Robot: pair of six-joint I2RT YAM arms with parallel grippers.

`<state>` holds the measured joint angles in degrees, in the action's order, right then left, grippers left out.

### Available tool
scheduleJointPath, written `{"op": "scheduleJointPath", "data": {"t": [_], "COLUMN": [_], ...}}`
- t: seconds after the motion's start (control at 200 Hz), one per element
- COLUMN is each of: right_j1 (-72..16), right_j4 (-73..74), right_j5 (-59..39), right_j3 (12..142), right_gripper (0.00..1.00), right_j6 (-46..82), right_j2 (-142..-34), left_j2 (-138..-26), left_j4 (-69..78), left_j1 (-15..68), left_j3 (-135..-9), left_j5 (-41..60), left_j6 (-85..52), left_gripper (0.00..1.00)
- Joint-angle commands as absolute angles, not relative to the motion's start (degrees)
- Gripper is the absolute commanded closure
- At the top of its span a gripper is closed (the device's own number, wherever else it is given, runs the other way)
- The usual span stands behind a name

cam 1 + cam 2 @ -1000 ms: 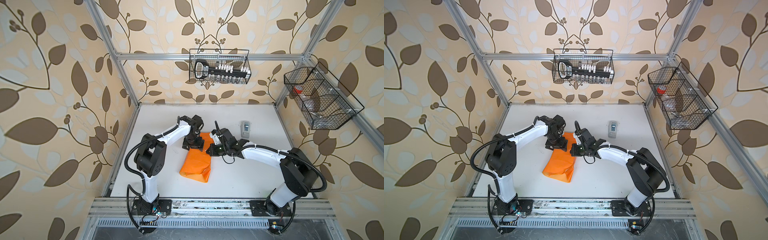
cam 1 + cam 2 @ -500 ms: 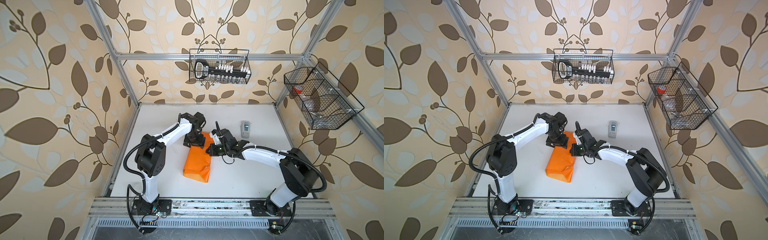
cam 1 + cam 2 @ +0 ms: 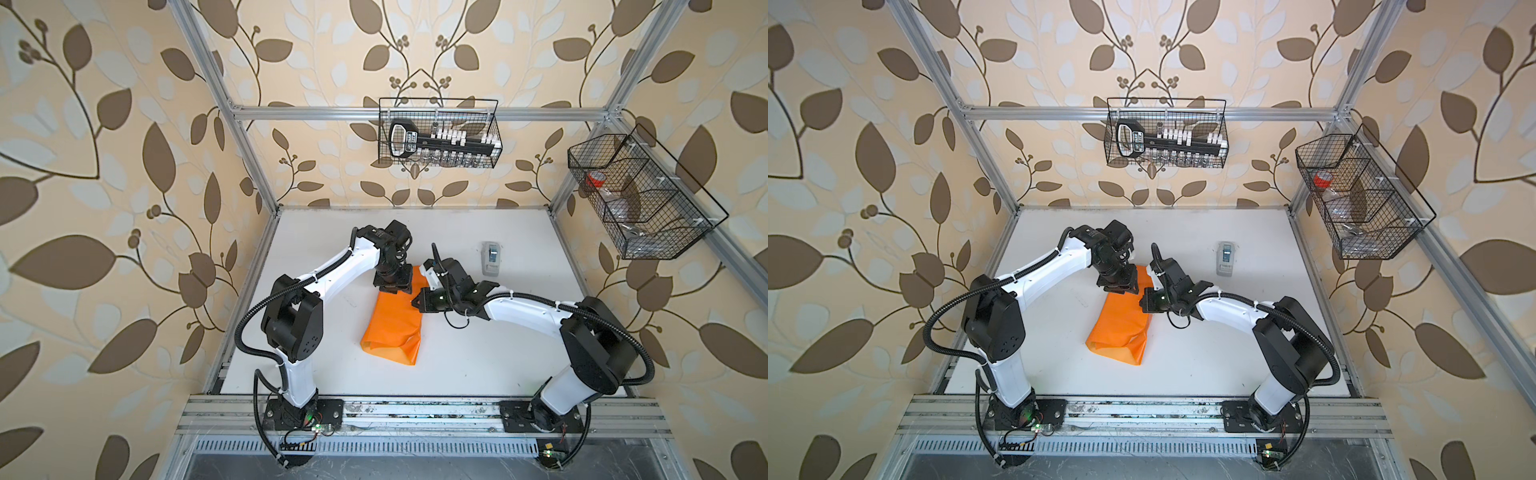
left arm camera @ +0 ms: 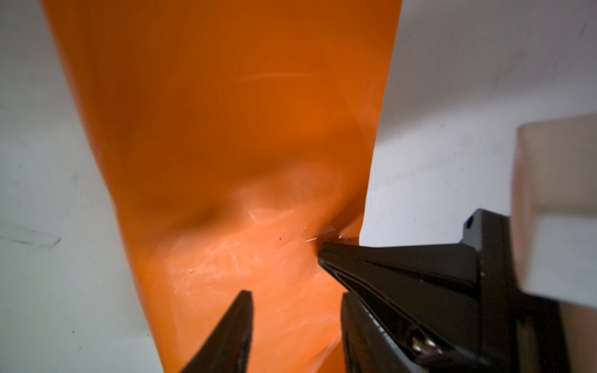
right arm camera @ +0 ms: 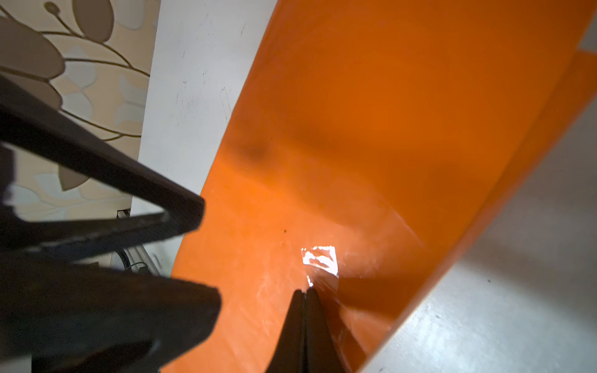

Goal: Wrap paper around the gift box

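Right gripper (image 3: 414, 302) meets left gripper (image 3: 392, 287) over the folded paper (image 3: 390, 328) on the table (image 3: 478, 357) in a top view, box unseen, likely inside; left wrist: left jaws spread above paper; right wrist: right jaws pressed together on clear tape (image 5: 319, 261), so rub it down firmly.

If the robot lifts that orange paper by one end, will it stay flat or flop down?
Likely floppy: the paper looks thin, and it dents and wrinkles where the right tool touches it. Maybe slippery too, since it shines in both wrist views.
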<state>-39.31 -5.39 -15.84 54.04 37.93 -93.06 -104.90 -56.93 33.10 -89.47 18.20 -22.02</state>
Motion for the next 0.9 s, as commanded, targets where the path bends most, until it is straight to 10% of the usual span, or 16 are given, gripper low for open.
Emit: {"op": "scheduleJointPath", "data": {"t": [0.0,0.9], "right_j1": [-38.9,-38.0], "right_j4": [-9.2,-9.7], "right_j5": [-13.9,-15.5], "right_j3": [52.3,50.8], "right_gripper": [1.00,1.00], "right_j6": [38.3,39.2], "right_j2": [-91.6,-86.4], "left_j2": [-104.0,-106.0], "left_j4": [-52.7,-40.7], "left_j1": [33.8,34.6], "left_j3": [-86.8,-81.8], "left_j5": [22.6,30.6], "left_j6": [-24.2,-30.0], "left_gripper": [0.60,0.73]}}
